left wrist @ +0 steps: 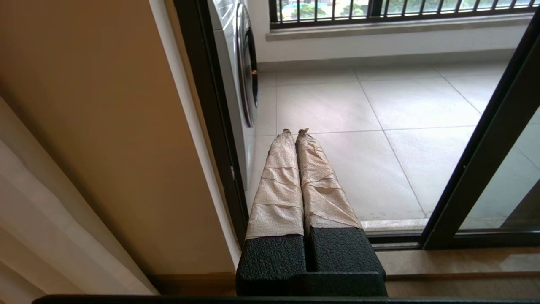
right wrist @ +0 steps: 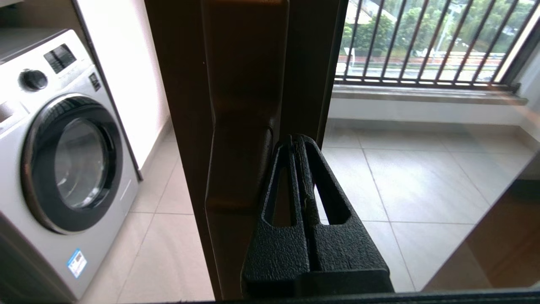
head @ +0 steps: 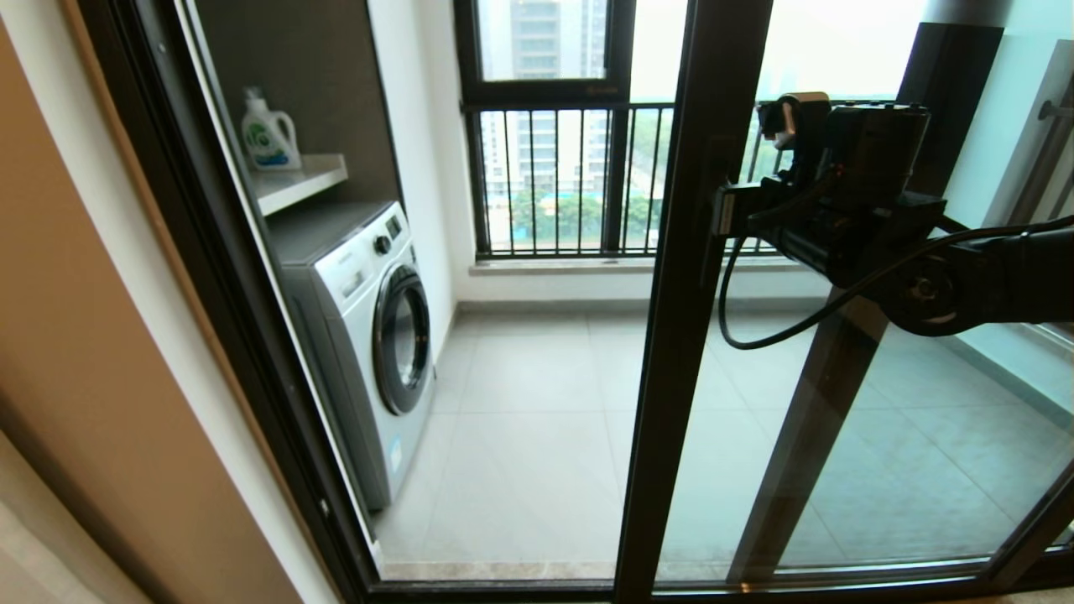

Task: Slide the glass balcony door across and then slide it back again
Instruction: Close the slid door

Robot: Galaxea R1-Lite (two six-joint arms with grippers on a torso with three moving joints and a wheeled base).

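The glass balcony door [head: 680,335] stands partly slid aside, its dark brown upright running down the middle of the head view. My right gripper [head: 722,214] reaches in from the right at mid height. It is shut with nothing between its fingers, and its tips [right wrist: 294,141] rest against the side of the short dark bar handle [right wrist: 240,169] on the upright [right wrist: 190,126]. My left gripper [left wrist: 295,131], with tape-wrapped fingers, is shut and empty, low by the left jamb and apart from the door upright [left wrist: 481,169]. The left arm is out of sight in the head view.
Through the opening, a white washing machine [head: 369,335] stands on the left with a detergent bottle [head: 268,134] on a shelf above. A window with vertical railing bars [head: 570,184] is at the back. A second dark-framed panel's upright [head: 822,419] lies behind the door glass. The floor track [left wrist: 392,240] runs along the threshold.
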